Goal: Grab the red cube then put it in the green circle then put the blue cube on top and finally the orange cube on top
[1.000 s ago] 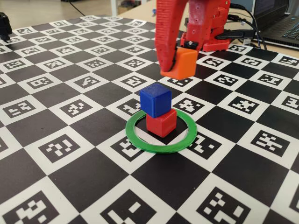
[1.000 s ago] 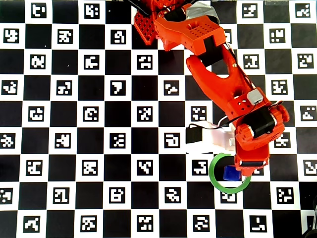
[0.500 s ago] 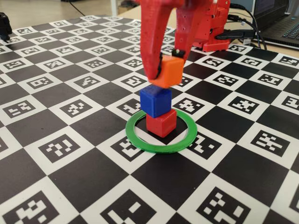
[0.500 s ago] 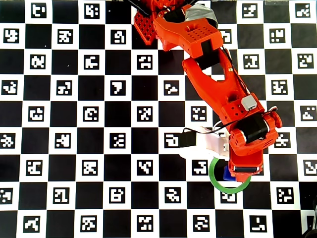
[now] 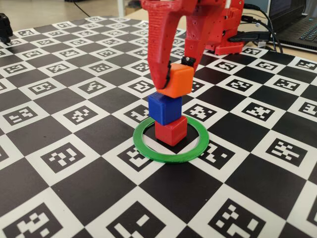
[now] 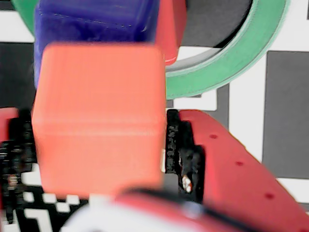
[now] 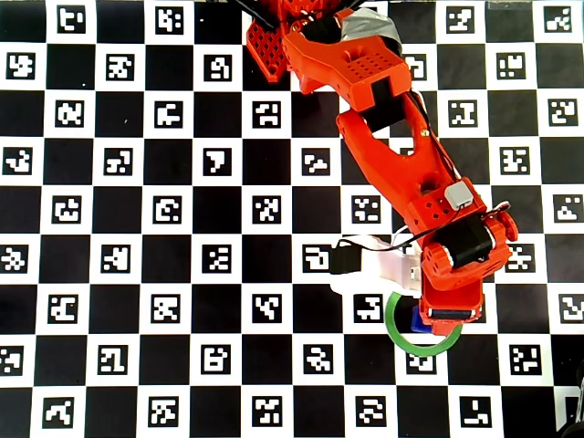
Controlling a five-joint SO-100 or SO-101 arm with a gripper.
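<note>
In the fixed view the red cube (image 5: pixel 171 130) stands inside the green circle (image 5: pixel 148 151), and the blue cube (image 5: pixel 165 109) sits on top of it. My red gripper (image 5: pixel 174 79) is shut on the orange cube (image 5: pixel 179 81). It holds that cube right at the blue cube's top, slightly off to the right; contact cannot be told. The wrist view is filled by the orange cube (image 6: pixel 99 118) between the black-padded fingers (image 6: pixel 176 145). Beyond it are the blue cube (image 6: pixel 91 19), the red cube (image 6: pixel 169 29) and the green circle (image 6: pixel 231 63). From overhead the arm hides most of the stack; a blue cube (image 7: pixel 422 319) corner shows.
The table is a black-and-white checkerboard mat (image 5: pixel 74 158) with printed markers. The arm's red base (image 5: pixel 223 44) stands at the back. A laptop and cables (image 5: pixel 297 25) lie at the back right, and a dark object (image 5: pixel 5 27) sits at the far left edge.
The gripper has carried the orange cube left and down, from behind and above the stack to just over the blue cube. The stacked cubes and the ring have stayed put.
</note>
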